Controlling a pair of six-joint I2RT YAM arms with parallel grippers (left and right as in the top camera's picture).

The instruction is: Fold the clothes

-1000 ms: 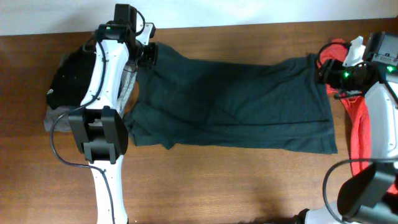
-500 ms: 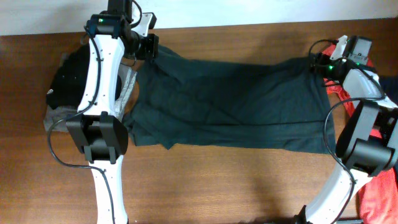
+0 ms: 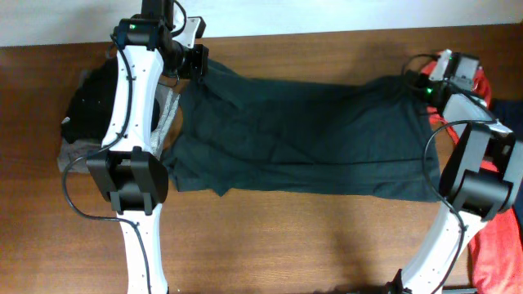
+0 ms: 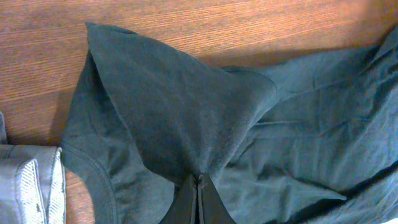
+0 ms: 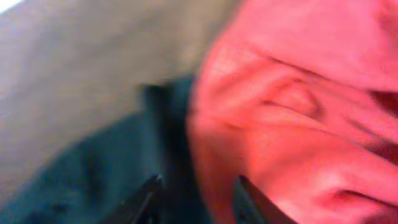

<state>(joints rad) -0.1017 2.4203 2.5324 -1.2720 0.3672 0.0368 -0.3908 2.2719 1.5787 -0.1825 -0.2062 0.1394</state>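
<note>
**Dark T-shirt laid out flat between two pincers**

A dark greenish-black T-shirt (image 3: 302,135) is spread lengthwise across the wooden bench (image 3: 286,245), plain side up, with no lettering to be seen. The left pincer (image 3: 198,64) is clenched on a fold of the shirt at one far corner. The right pincer (image 3: 418,86) is placed at the opposite far corner. The shirt is probably held this way so that it can be pulled taut and flat before a first fold is made.

Only the left wrist view shows the grip closely: the cloth is drawn up into a tent that narrows into the clamped tips, and a grey garment (image 4: 25,180) lies just beside the shirt's edge. The right wrist view is heavily blurred, but the fingers (image 5: 146,196) are seen spread apart, grasping nothing, with the shirt's dark edge below them and a red garment (image 5: 298,93) crowding in from one side. Only from overhead is the shirt's whole outline seen, along with a black garment (image 3: 86,106) beyond the left pincer.
</note>
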